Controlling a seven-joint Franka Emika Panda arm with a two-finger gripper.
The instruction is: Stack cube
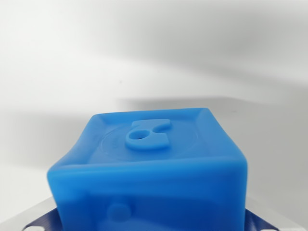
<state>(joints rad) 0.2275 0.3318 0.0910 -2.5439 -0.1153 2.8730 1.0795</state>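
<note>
You're looking at the blue cube (154, 173) filling the wrist view from centre to 6 o'clock over the white counter (154, 53), looking soft and rubbery, so grip flat opposite sides; claw state can't tell.

— From where is the scene taken?
— A single wrist view is supplied, looking down and forward at close range; the lower frame is filled by a blue cube (149, 168), whose top face and near side are seen.

— What lies beyond?
— A pale surface (154, 57) is shown above the cube, blurred. Dark blue parts (41, 222) are glimpsed at both bottom corners.

— Is any overlap given?
— None can be stated; only one view is provided.
</note>
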